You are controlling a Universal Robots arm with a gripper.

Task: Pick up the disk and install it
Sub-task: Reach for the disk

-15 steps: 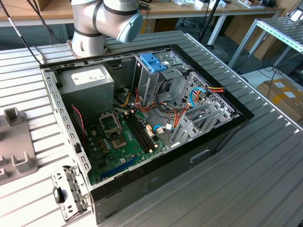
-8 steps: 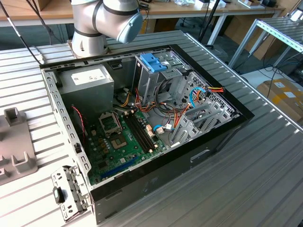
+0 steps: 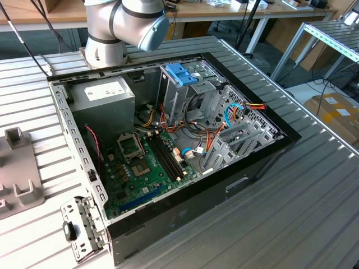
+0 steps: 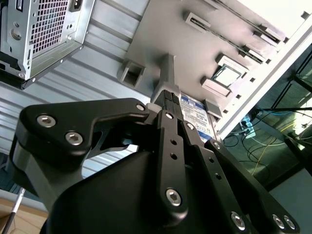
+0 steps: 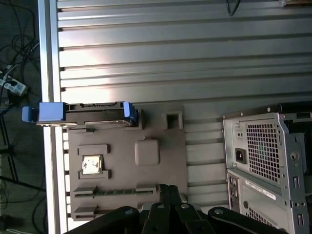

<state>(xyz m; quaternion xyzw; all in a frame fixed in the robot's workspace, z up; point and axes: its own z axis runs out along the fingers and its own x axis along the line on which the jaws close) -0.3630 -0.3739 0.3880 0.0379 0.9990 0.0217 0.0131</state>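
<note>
The disk (image 5: 83, 113) stands on its edge in a slot at one end of a grey fixture plate (image 5: 161, 195), its dark body framed by a light blue carrier. In the second wrist view the disk (image 4: 197, 111) shows a blue label just beyond the black fingers. My gripper (image 4: 168, 95) is shut with nothing between the fingers. It hangs above the plate, apart from the disk. In the first wrist view the gripper (image 5: 168, 189) sits over the plate's opposite end from the disk.
The open computer case (image 3: 269, 151) lies on the ribbed metal table (image 3: 314, 213), with a blue latch piece (image 3: 182, 74) on its drive cage. A processor chip (image 5: 91, 165) rests in the fixture plate. The case's rear panel (image 5: 263, 156) is beside the plate.
</note>
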